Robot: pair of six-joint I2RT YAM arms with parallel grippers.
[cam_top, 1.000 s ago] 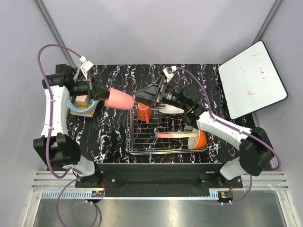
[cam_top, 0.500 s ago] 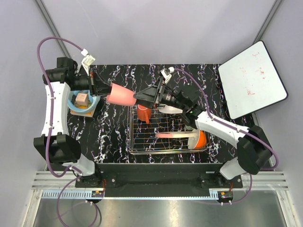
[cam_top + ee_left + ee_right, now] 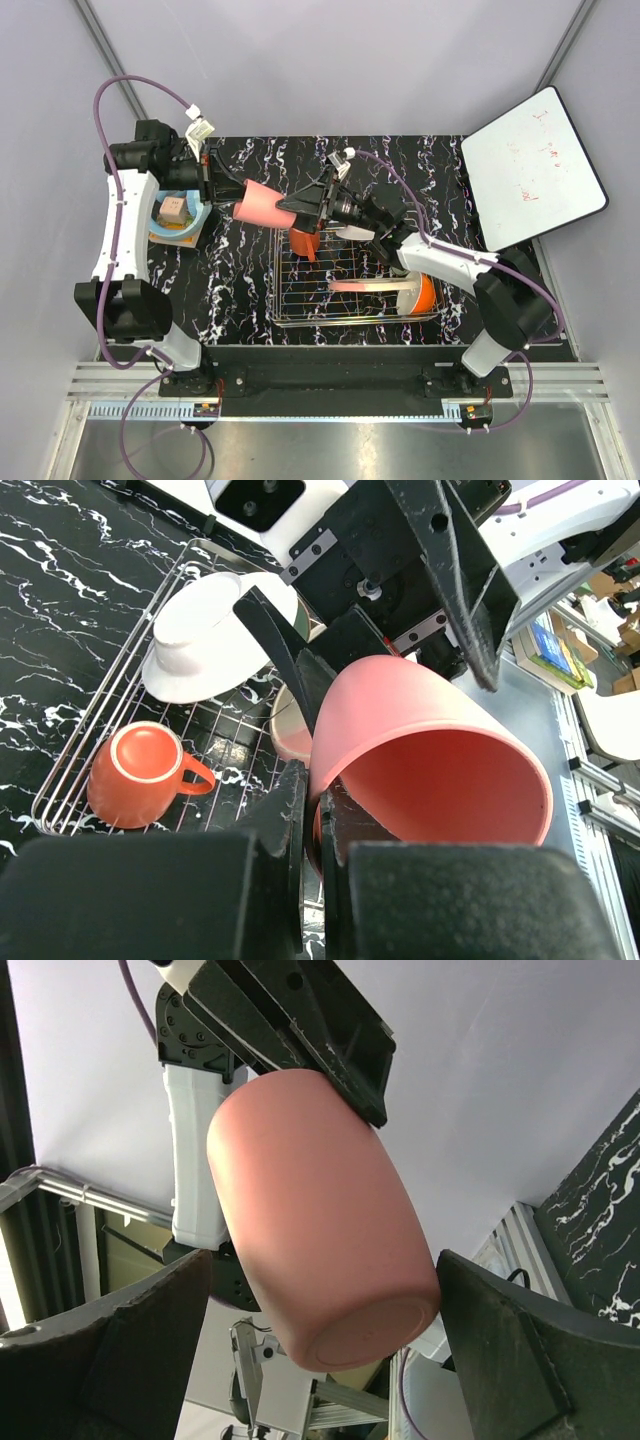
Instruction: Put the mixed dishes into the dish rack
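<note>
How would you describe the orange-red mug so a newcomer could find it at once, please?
Find the chrome wire dish rack on the black marbled table. In its far left corner sits the orange-red mug. Unlike the white bowl beside it, it has a handle.

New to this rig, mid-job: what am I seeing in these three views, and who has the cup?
Two robot arms work at a black marbled table. The top view looks down from above and behind them; the other two come from a camera on each wrist. The left arm has its jaws shut on the rim of the pink cup. The right arm holds its jaws wide open either side of the cup's base, not gripping. In the dish rack sit an orange-red mug, a white dish, a salmon-pink plate and a white-and-orange bowl.
</note>
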